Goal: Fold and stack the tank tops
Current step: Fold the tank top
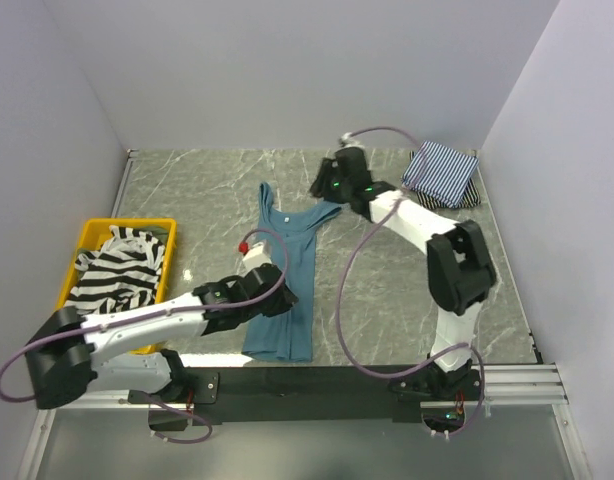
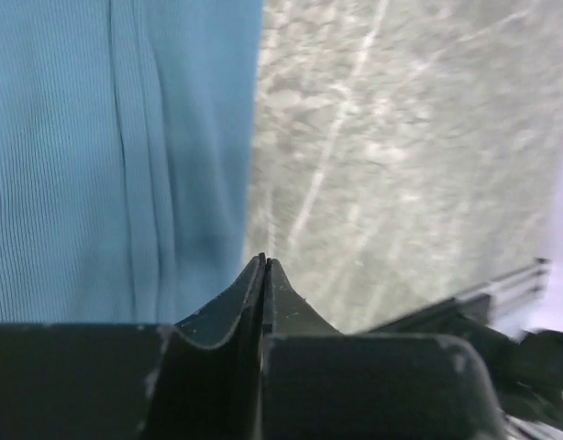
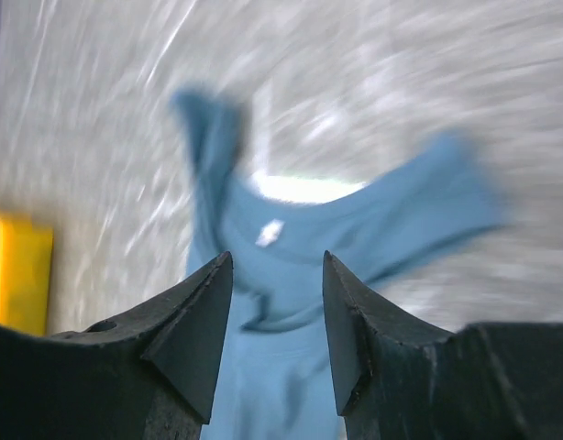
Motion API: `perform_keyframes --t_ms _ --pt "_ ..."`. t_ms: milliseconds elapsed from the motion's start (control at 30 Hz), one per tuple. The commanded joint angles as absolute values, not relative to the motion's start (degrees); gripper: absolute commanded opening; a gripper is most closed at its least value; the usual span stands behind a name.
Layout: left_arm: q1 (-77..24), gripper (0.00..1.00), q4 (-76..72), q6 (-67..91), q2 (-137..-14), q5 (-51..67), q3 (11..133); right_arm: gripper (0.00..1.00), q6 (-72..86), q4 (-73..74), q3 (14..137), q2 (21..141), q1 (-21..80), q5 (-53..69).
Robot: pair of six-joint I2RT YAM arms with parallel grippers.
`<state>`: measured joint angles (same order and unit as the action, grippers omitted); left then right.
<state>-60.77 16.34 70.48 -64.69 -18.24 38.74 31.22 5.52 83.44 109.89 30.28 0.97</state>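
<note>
Teal tank top (image 1: 287,272) lies lengthwise mid-bench, straps far, hem near. One strap flares right, so it probably wants smoothing before the next fold.

Left arm lies low, stretched from the near-left base across to the top's middle. In the wrist view the left pincer (image 2: 265,262) is closed to a slit and holds nothing, poised over the top's edge where cloth meets bare bench (image 1: 187,190).

Right arm reaches far, elbow bent high. The right pincer (image 3: 277,261) is parted, empty and above the strap end, likely lining up a pinch.

Pinstriped tank top (image 1: 442,175) sits folded far right on top of the stack. Black-and-white striped tank top (image 1: 117,268) waits heaped in the yellow bin (image 1: 127,224).
</note>
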Motion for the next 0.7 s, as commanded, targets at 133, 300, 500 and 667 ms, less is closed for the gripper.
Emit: perform_keyframes --t_ms 133,300,500,667 --pt "-56.08 0.01 6.24 61.0 -75.92 -8.18 41.48 0.5 35.95 4.93 76.74 106.08 21.1 -0.97" --pt "-53.88 0.01 3.61 59.86 -78.57 -5.11 40.52 0.5 35.68 3.25 76.29 108.72 19.51 1.84" --pt "-52.91 0.01 1.15 58.54 -82.61 -2.11 39.9 0.54 36.12 1.67 77.87 113.2 19.42 3.69" --pt "-52.82 0.01 0.44 57.83 -84.73 -0.53 39.73 0.55 36.74 1.41 79.8 116.98 19.51 3.96"
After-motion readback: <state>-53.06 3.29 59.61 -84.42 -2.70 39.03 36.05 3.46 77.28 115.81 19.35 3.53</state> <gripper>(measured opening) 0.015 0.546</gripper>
